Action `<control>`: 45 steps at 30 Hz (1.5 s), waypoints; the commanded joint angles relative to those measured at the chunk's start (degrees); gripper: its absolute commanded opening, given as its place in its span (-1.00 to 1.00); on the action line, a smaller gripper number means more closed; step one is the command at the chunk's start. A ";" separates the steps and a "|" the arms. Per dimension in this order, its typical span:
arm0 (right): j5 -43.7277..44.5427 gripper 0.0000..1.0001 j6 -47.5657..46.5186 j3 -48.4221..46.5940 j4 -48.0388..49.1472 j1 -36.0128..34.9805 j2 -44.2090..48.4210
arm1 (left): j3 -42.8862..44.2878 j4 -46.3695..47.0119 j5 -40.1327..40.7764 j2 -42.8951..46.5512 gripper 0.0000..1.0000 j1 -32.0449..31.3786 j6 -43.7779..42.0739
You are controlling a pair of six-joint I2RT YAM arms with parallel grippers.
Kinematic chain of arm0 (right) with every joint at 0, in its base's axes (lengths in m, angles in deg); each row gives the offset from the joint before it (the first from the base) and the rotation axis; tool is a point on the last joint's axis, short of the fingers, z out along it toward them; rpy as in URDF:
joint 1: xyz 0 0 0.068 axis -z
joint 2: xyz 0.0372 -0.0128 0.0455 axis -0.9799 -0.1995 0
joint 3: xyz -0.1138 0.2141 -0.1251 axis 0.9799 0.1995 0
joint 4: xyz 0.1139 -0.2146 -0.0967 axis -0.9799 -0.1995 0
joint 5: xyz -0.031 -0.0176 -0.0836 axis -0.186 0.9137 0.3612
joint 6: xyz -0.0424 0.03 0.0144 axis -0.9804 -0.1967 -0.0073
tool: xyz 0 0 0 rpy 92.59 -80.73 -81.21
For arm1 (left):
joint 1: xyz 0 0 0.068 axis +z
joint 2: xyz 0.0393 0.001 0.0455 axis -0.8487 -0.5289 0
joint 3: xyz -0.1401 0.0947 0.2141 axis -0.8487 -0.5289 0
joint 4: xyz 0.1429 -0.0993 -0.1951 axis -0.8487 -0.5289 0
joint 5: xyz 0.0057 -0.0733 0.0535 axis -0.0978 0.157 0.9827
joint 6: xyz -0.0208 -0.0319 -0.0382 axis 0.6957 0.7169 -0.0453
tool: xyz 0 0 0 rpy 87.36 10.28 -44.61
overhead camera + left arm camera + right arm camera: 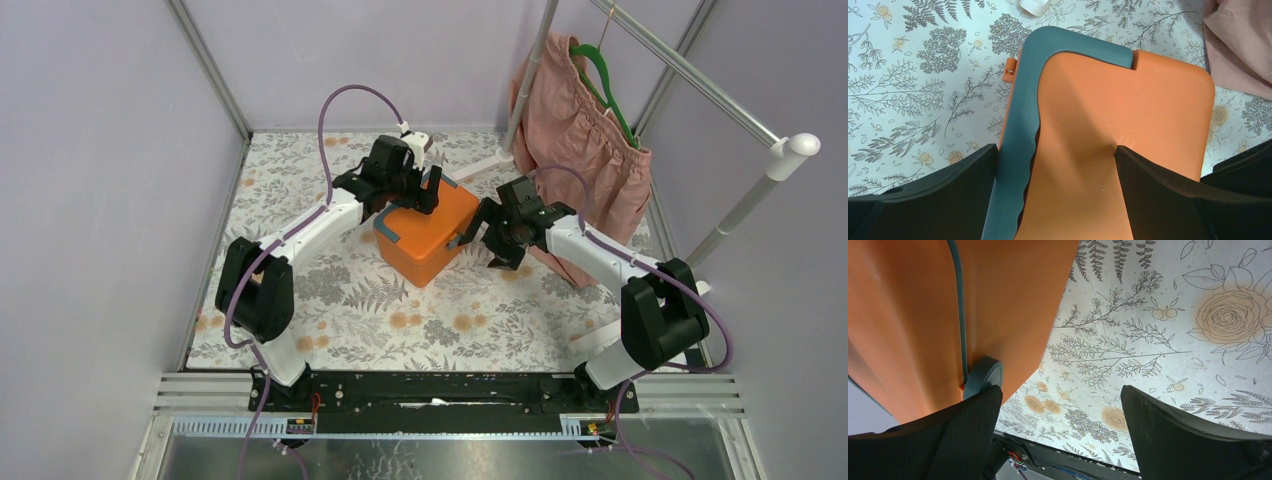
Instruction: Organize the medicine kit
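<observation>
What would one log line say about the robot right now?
kit: shut, on table | left hand: open, over lid | right hand: open, beside kit

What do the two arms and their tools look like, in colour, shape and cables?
The left arm and right arm have white links and bulky black joints. A thin purple cable loops along each. The left tool and right tool are black, each with two broad wedge-shaped fingers; one right finger shows a fine mesh texture.
</observation>
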 commanded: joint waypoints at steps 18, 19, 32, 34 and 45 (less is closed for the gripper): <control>-5.23 0.99 3.86 -7.32 11.92 -2.55 1.59 | -1.71 -8.48 -2.92 -4.36 0.84 -3.32 -1.89; -5.23 0.99 3.80 -7.24 11.96 -2.54 1.54 | -1.75 -8.46 -2.92 -4.36 0.84 -3.30 -1.89; -4.51 0.99 4.16 -7.44 12.05 -2.59 2.20 | -1.84 -8.69 -2.75 -4.31 0.84 -3.32 -1.97; -4.42 0.99 4.15 -7.69 11.84 -2.57 2.20 | -1.79 -8.71 -2.75 -4.41 0.84 -3.33 -1.97; -4.09 0.99 3.98 -8.58 11.27 -2.58 2.38 | -1.61 -8.93 -2.56 -4.40 0.84 -3.28 -2.07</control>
